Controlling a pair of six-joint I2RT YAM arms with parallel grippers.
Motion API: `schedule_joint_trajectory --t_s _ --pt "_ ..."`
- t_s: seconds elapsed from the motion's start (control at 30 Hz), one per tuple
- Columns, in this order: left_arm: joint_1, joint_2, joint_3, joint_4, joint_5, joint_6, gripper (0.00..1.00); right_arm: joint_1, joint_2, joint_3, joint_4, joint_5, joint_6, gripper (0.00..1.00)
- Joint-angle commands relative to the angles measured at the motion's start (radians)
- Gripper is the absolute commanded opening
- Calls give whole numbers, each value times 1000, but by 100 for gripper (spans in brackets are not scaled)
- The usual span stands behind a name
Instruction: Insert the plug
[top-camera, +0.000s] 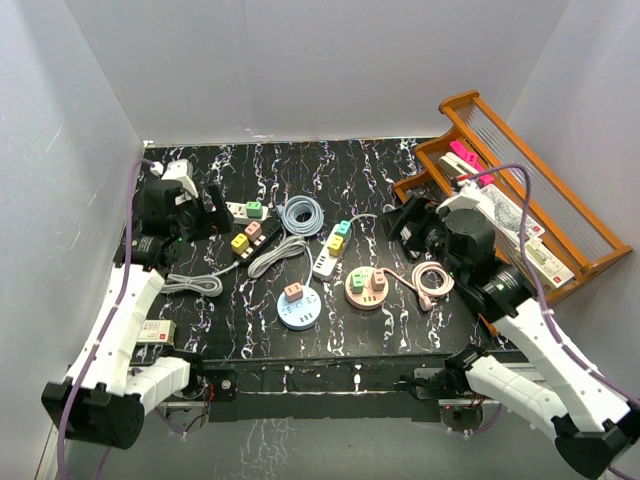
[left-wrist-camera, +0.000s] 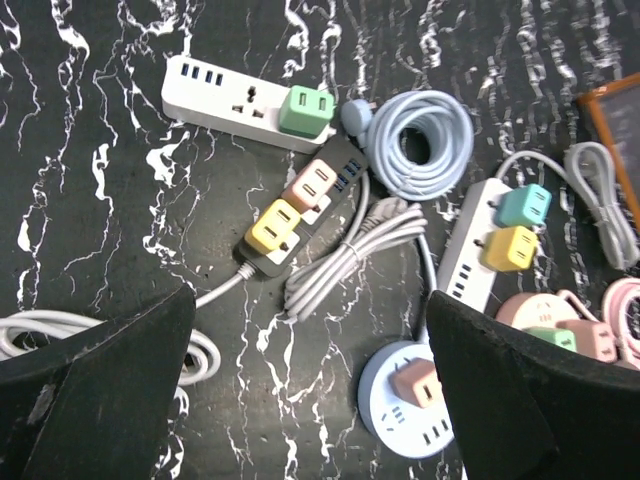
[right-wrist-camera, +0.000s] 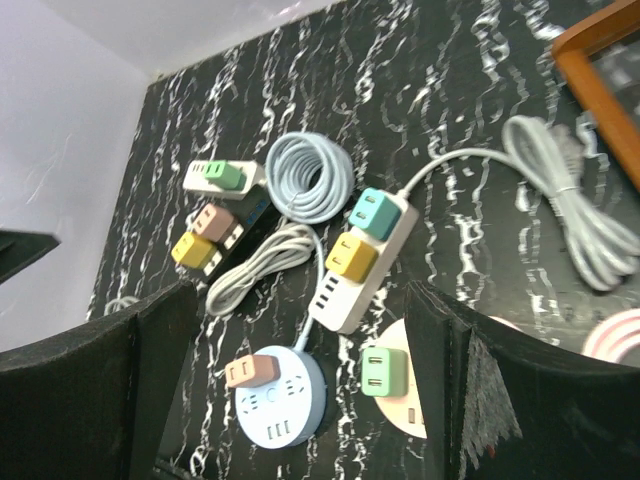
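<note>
**Both grippers spread wide, every plug seated**

Top view first: the left gripper (top-camera: 205, 212) hangs over the far-left part of the black marbled table (top-camera: 330, 340), spread open and empty. It is close to a white strip (top-camera: 238, 209) carrying a green plug (top-camera: 255, 209). The right gripper (top-camera: 402, 228) hovers on the other side, jaws apart, gripping nothing, beside the wooden rack (top-camera: 470, 103). In that rack lie a pink item (top-camera: 463, 157) and some white packets (top-camera: 540, 255) I can't identify.

Left wrist now: its dark fingers (left-wrist-camera: 95, 385) frame the shot far apart, with nothing between them and touching nothing. Below, a black strip (left-wrist-camera: 345, 172) holds a pink plug (left-wrist-camera: 312, 182) and a yellow plug (left-wrist-camera: 275, 225), both seated. A light-blue cable coil (left-wrist-camera: 420, 140) lies just beside it.

Right wrist: fingers (right-wrist-camera: 520, 390) wide, released. Under them is a long white strip (right-wrist-camera: 345, 305) with a teal plug (right-wrist-camera: 375, 212) and a mustard plug (right-wrist-camera: 350, 257) pushed in. There is also a blue round socket (right-wrist-camera: 280, 410) with a salmon plug (right-wrist-camera: 250, 372) on top. Every plug I can see sits in a socket.
</note>
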Motion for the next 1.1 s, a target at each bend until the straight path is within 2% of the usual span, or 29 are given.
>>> schedule_joint_trajectory --t_s 0.0,0.23,0.37,0.6,1.07 --pt "0 -141 109 -78 35 22 98 -2 -100 88 -130 161 -56 83" --pt "1 -270 304 -141 -83 60 98 -2 -196 242 -220 293 -150 84" --pt "0 -330 323 -136 -160 53 98 -2 -232 299 -222 369 -160 85" --pt "1 -418 310 -175 -172 28 98 -2 -287 291 -207 359 -189 98" --pt "0 -406 369 -261 -123 60 98 -2 -332 239 -173 354 -178 98"
